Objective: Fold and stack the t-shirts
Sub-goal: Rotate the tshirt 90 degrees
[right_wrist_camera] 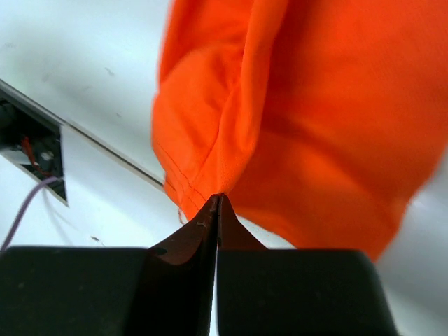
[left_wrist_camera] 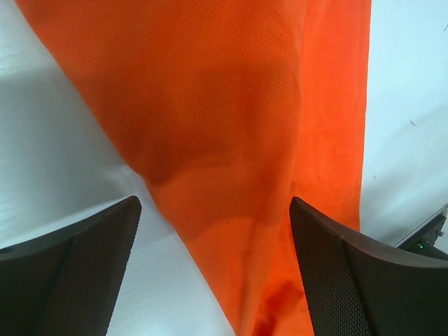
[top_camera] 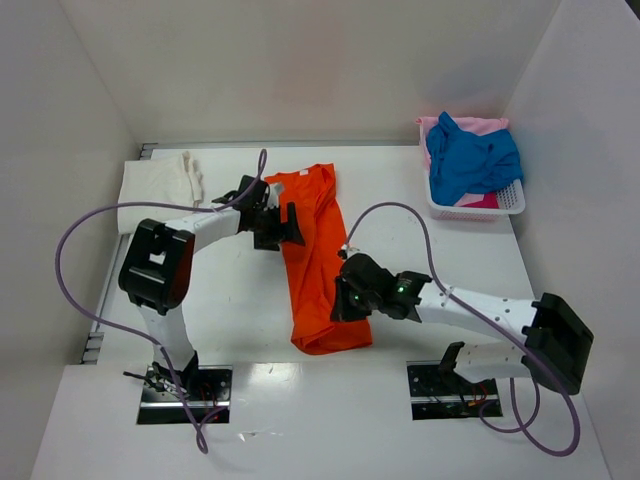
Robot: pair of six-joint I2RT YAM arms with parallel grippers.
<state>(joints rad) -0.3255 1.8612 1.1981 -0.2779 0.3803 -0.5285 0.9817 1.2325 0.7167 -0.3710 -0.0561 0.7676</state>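
Pinching the near end of the orange t-shirt [top_camera: 315,250], the right gripper [right_wrist_camera: 218,199] is showing its jaws pressed together, with a fold of the hem gathered right at their tips. From the wrist view the cloth is lifting slightly off the tabletop [top_camera: 230,300] there.

The shirt is lying as a long narrow strip down the middle of the tabletop, running near to far. It appears to be folded lengthwise already.

Farther along, the left gripper [left_wrist_camera: 213,203] is hanging over the strip's left edge with its jaws wide apart, gripping nothing. Orange cloth is lying between and below the fingers.

At the far left a cream-white t-shirt [top_camera: 155,190] is resting in a rough rectangle, apparently folded and set aside. At the far right, a blue t-shirt, a light pink t-shirt and a dark pink t-shirt [top_camera: 480,125] are sitting bunched in the white basket [top_camera: 470,212].

Judgement: the task is roughly a third done. One shirt is looking finished, the orange one is in mid-fold with a crosswise fold and stacking to come, and three are untouched.
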